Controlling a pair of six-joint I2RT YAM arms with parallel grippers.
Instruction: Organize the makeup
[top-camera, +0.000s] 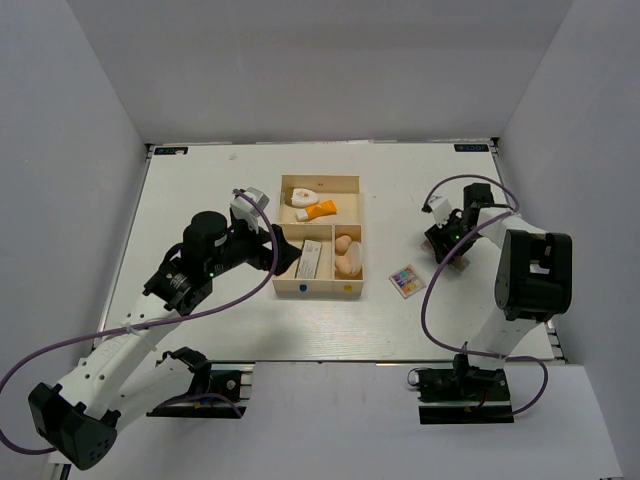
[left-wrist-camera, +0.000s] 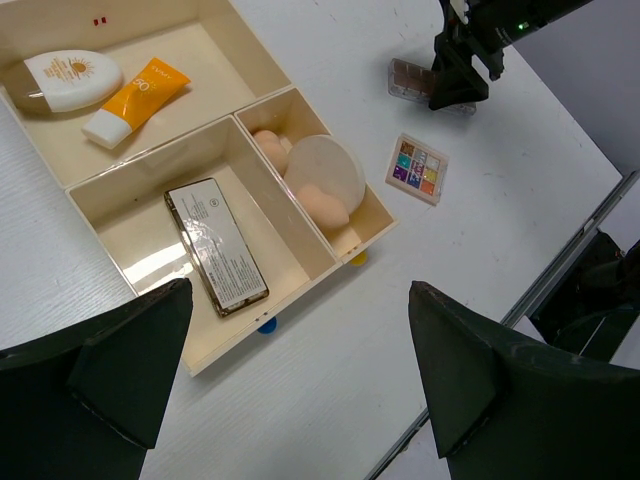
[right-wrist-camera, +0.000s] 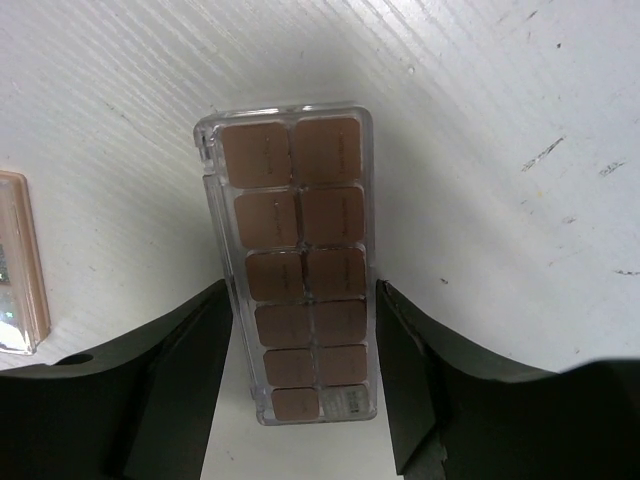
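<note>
My right gripper (right-wrist-camera: 305, 335) is shut on a clear palette of brown shades (right-wrist-camera: 300, 230), one finger on each long edge, low over the table at the right (top-camera: 447, 248). The multicoloured palette (top-camera: 407, 281) lies on the table just left of it; its edge shows in the right wrist view (right-wrist-camera: 15, 265). The wooden box (top-camera: 320, 178) holds the white teardrop piece (left-wrist-camera: 70, 78), the orange tube (left-wrist-camera: 140, 95), a flat palette (left-wrist-camera: 215, 258), beige sponges (left-wrist-camera: 320, 203) and the round puff (left-wrist-camera: 325, 165). My left gripper (left-wrist-camera: 300, 380) is open and empty, above the table by the box's front left corner (top-camera: 285, 255).
The box stands mid-table with small blue (left-wrist-camera: 265, 325) and yellow (left-wrist-camera: 357, 258) dots on its front. The table's front edge (left-wrist-camera: 560, 270) runs in front of the multicoloured palette. White walls enclose the table on three sides. Purple cables loop beside both arms.
</note>
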